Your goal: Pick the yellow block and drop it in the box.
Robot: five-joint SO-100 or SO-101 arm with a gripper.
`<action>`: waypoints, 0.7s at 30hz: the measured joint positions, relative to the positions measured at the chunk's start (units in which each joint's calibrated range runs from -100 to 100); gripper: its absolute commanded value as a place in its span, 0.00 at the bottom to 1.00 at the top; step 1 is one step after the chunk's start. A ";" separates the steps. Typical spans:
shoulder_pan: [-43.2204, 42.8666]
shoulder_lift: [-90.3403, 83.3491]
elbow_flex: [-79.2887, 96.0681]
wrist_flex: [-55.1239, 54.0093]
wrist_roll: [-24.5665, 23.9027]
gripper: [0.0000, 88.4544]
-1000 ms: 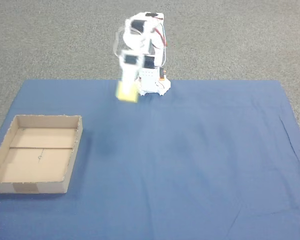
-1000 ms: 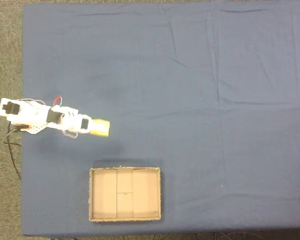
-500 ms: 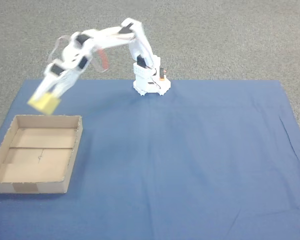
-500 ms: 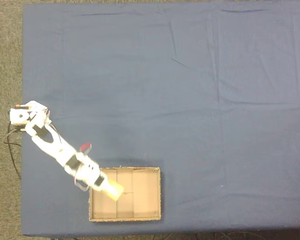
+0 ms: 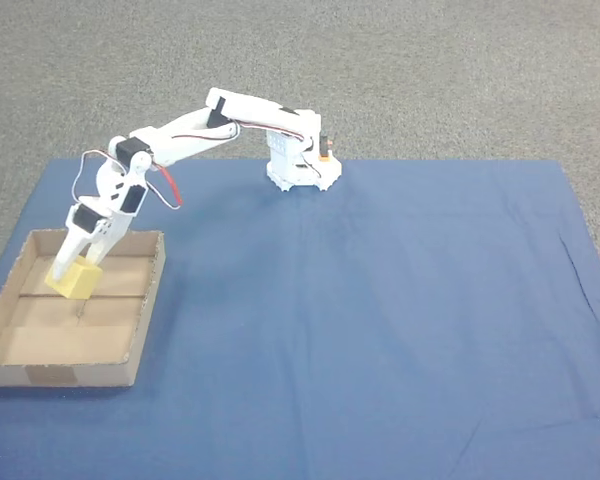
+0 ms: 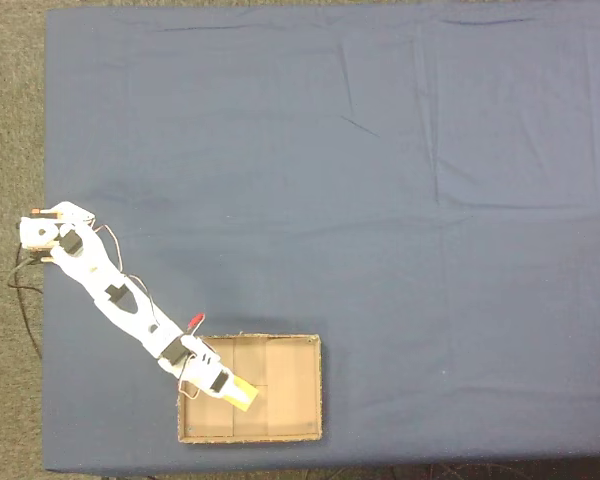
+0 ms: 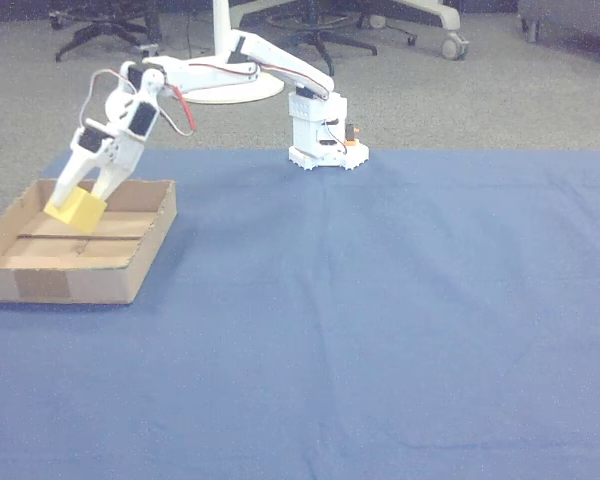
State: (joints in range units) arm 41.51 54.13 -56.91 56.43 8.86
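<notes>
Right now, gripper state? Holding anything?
Gripper: closed on the yellow block, holding it above the floor of the box, not yet released.

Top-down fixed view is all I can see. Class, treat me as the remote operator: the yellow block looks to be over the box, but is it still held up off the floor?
Observer: Yes. In the other view the yellow block hangs clear above the box floor, clamped in the gripper.
Operator: Are the fingers vertical?
Observer: No, they slant down and left in the angled fixed view, toward the block.
Operator: What lies behind the arm?
Observer: Grey carpet and office chair bases.
</notes>
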 measured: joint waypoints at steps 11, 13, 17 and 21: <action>-5.73 -34.61 35.81 3.68 -2.05 0.39; -9.57 -50.47 46.91 5.41 -3.13 0.34; -19.22 -83.63 67.44 8.15 -5.76 0.07; -28.06 -116.62 88.23 6.90 -9.47 0.00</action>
State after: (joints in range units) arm 13.46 -62.49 31.32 63.32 -0.61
